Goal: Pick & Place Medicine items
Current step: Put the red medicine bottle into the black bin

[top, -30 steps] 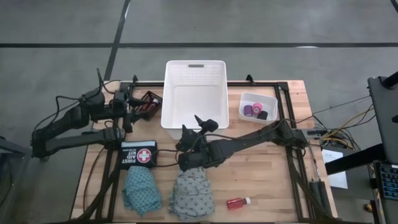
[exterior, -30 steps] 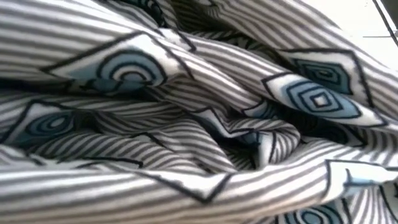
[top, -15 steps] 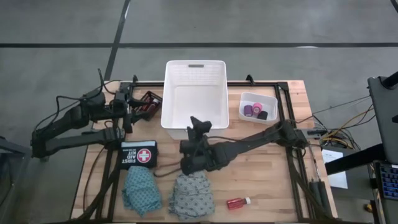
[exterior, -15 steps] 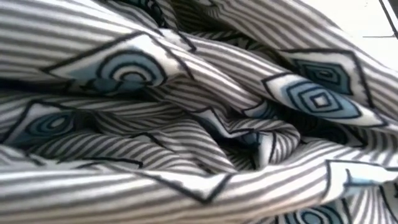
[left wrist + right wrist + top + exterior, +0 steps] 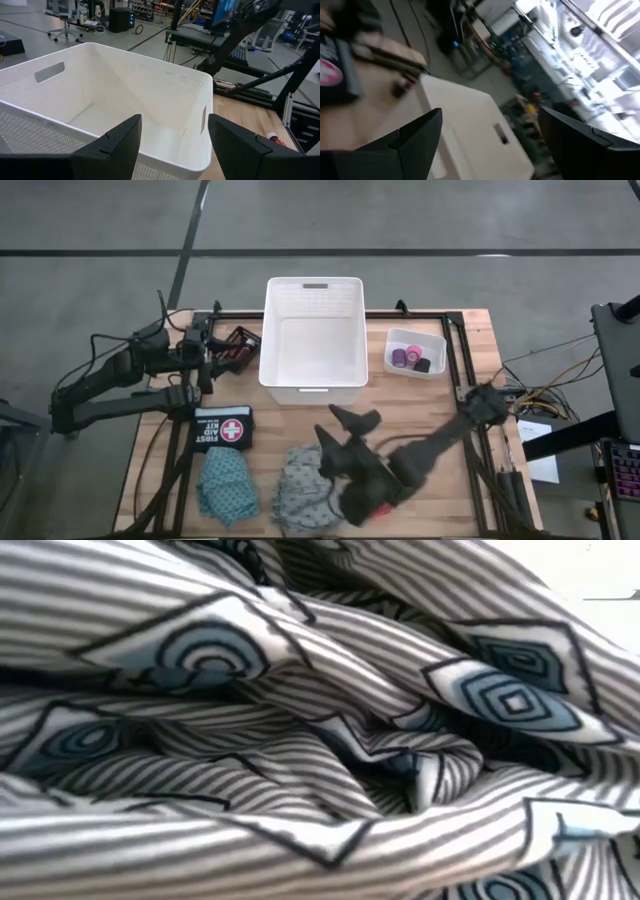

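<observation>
Grey cloth (image 5: 320, 740) filling the low view, right gripper (image 5: 340, 425) open above it, red bottle partly hidden.

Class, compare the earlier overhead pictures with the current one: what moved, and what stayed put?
The right arm swung from the white bin toward the table's front edge; its open claw now sits above the grey cloth, holding nothing. The left claw, the teal cloth and the rolls stayed put.
</observation>
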Motion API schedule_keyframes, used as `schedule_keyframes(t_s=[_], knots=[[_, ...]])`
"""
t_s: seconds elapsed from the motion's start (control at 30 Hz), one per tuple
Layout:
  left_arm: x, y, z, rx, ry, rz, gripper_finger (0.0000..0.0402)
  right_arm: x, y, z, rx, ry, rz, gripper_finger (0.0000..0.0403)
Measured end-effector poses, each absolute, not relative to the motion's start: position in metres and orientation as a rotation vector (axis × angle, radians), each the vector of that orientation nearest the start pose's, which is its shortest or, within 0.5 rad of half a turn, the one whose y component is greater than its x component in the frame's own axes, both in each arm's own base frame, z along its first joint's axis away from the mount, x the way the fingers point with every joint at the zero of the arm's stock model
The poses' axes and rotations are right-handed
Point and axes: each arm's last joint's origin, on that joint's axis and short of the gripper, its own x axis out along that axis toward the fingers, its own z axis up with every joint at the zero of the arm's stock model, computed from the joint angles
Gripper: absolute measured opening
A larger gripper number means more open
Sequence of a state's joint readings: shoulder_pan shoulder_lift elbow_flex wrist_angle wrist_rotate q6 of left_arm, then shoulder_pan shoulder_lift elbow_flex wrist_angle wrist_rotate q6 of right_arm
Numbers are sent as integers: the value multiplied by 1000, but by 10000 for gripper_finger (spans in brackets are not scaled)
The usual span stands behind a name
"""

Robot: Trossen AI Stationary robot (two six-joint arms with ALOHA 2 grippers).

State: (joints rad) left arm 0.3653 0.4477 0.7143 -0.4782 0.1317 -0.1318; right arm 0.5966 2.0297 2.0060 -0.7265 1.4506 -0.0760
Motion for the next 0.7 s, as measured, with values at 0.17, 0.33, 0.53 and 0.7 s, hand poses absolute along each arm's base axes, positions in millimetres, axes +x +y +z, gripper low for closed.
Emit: schedule_keyframes(t_s=[0.17,0.33,0.53,0.7], knots=[[92,31,320,-183,191,246,237,341,252,364,-678,364,-694,325],[92,31,320,-183,191,246,236,311,279,372,-515,271,-617,325],[92,31,320,-183,191,246,239,294,301,361,-371,339,-366,325],[92,31,320,-183,192,246,238,288,303,342,-187,563,-153,325]])
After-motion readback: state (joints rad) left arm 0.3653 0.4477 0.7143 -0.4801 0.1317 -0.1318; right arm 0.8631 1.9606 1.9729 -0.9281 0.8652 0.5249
